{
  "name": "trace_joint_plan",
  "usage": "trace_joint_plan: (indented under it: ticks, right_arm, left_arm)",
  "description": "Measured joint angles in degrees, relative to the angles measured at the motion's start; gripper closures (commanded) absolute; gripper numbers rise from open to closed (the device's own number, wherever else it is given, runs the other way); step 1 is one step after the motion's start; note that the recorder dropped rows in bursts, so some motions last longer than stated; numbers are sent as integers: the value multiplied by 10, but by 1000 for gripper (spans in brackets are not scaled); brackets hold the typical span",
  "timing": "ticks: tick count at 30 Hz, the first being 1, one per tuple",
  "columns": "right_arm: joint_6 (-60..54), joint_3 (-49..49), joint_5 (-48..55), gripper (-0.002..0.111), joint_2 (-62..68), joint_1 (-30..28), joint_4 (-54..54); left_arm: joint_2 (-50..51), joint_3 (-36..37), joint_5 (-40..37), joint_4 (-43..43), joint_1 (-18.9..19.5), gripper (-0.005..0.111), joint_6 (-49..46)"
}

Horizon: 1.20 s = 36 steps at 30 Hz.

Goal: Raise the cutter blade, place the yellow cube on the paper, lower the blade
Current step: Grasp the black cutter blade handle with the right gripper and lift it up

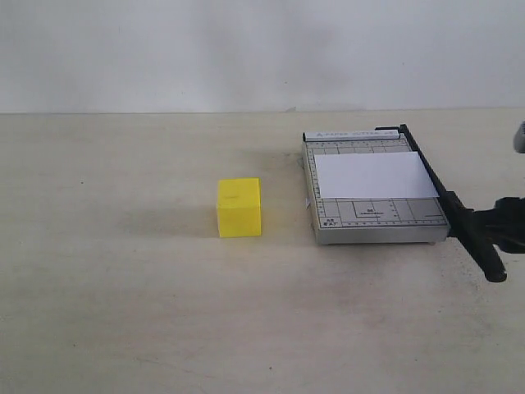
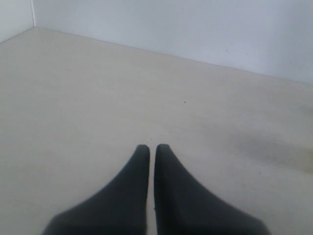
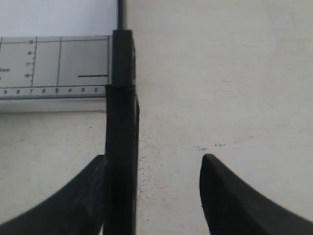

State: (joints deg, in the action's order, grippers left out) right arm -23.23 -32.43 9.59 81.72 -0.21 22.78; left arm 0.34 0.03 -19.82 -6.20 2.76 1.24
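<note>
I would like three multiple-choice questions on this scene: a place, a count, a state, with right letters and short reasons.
1. Where is the bright yellow cube? A. on the table, left of the grey gridded cutter base B. on top of that base C. in a hand
2. How many cubes show? A. one B. two C. three
3. How is the right hand? A. shut on the cube B. out of view C. open around the long black cutter blade handle
Answers: 1 A, it sits on bare tabletop; 2 A, only one shows; 3 C, its fingers stand apart with the handle between.
</note>
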Motion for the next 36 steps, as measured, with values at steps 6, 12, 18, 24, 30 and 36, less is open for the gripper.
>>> trace_joint_plan:
  ticks: [6, 12, 18, 24, 30, 36]
  right_arm:
    - [-52, 0, -36, 54, 23, 53, 1]
    - [-53, 0, -76, 54, 40, 59, 1]
    - [-45, 0, -77, 54, 69, 59, 1]
    - [-39, 0, -79, 67, 77, 59, 1]
    - [-31, 0, -77, 102, 77, 59, 4]
    - [-29, 0, -77, 108, 77, 59, 7]
  left_arm:
    - [0, 0, 0, 0, 0, 102, 0]
    - [0, 0, 0, 0, 0, 102, 0]
    - [0, 0, 0, 0, 0, 102, 0]
    - [0, 0, 0, 0, 0, 102, 0]
    - [0, 0, 0, 0, 0, 102, 0]
    - [0, 0, 0, 0, 0, 102, 0]
